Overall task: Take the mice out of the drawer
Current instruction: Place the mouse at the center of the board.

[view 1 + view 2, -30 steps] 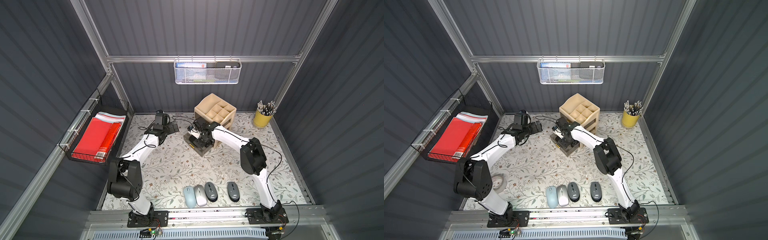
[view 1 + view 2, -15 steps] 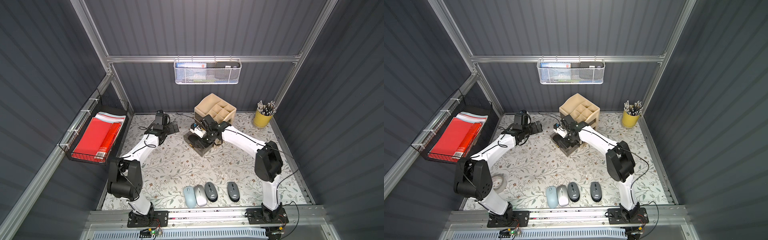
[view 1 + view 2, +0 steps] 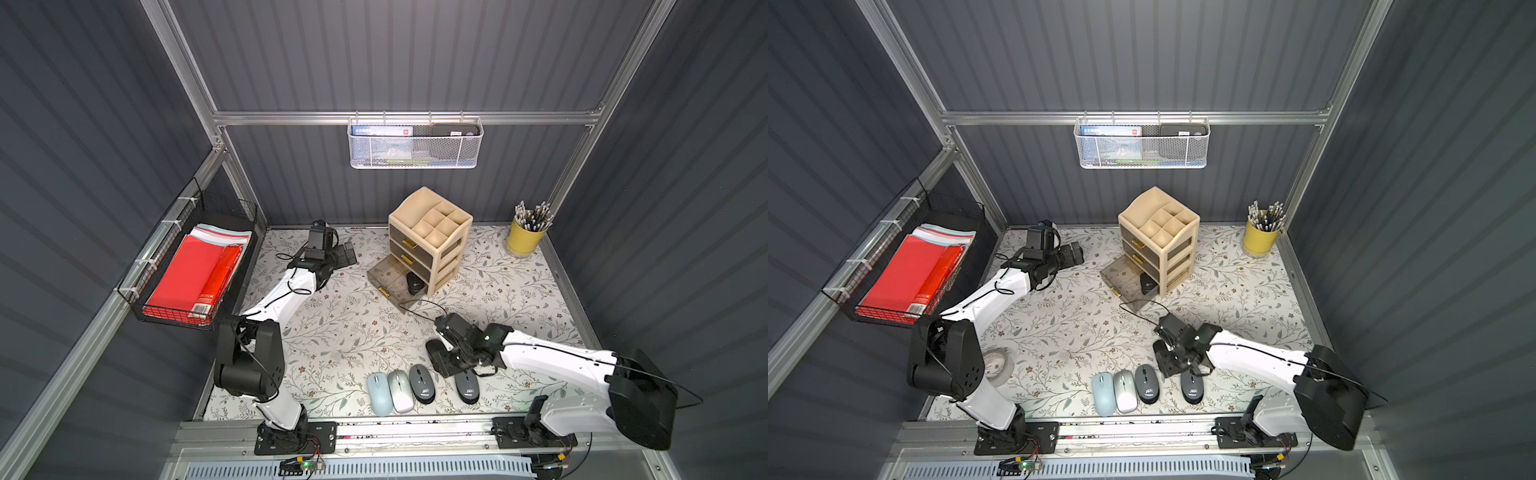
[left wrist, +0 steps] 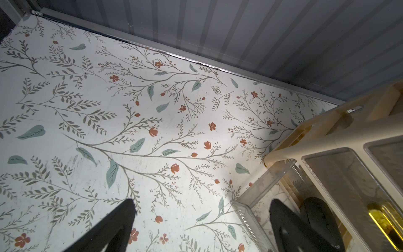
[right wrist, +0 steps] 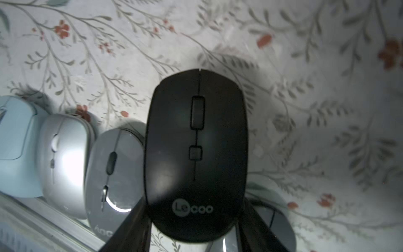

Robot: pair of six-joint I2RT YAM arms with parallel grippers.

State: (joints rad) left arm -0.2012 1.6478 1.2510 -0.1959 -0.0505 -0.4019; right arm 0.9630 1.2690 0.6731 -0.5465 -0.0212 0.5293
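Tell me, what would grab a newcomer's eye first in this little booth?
The right pincer grips a black mouse over a row of four mice at the front of the flowered table. Behind, the bottom drawer of the beige organiser stands open with a second black mouse inside, the left pincer open beside it.

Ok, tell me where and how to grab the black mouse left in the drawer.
Grip the black mouse across its width, probably coming down through the drawer's open top from the handle end: it sits at the inner end, right by the organizer.
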